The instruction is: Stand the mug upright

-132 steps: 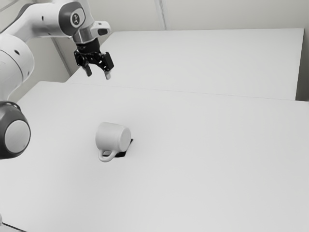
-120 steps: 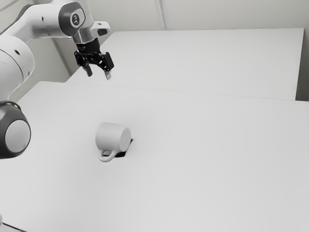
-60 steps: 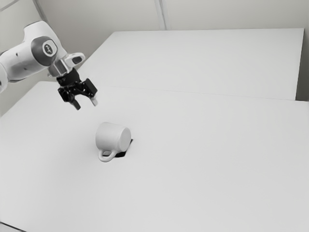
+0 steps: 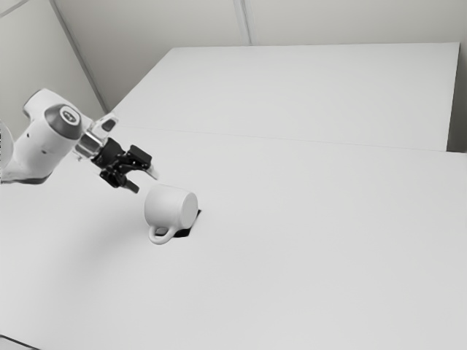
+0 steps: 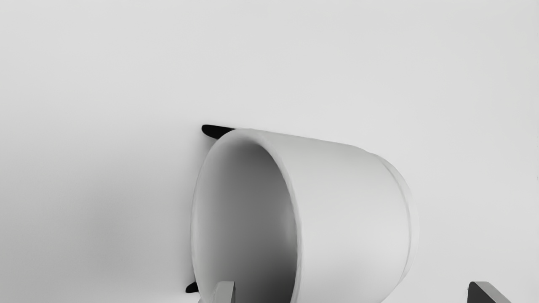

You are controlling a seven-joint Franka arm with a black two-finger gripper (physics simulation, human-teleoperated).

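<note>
A pale mug (image 4: 165, 207) lies on its side on the table (image 4: 314, 248), near the tips of wide-parted jaws

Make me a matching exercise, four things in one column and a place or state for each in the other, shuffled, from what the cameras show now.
Things:
1. mug
2. gripper
3. black object
4. mug's base

Places and states:
A. open, with nothing held
B. facing the exterior view's right
C. lying on its side
D. partly hidden by item 1

Right pairs: 1-C, 2-A, 3-D, 4-B
</note>
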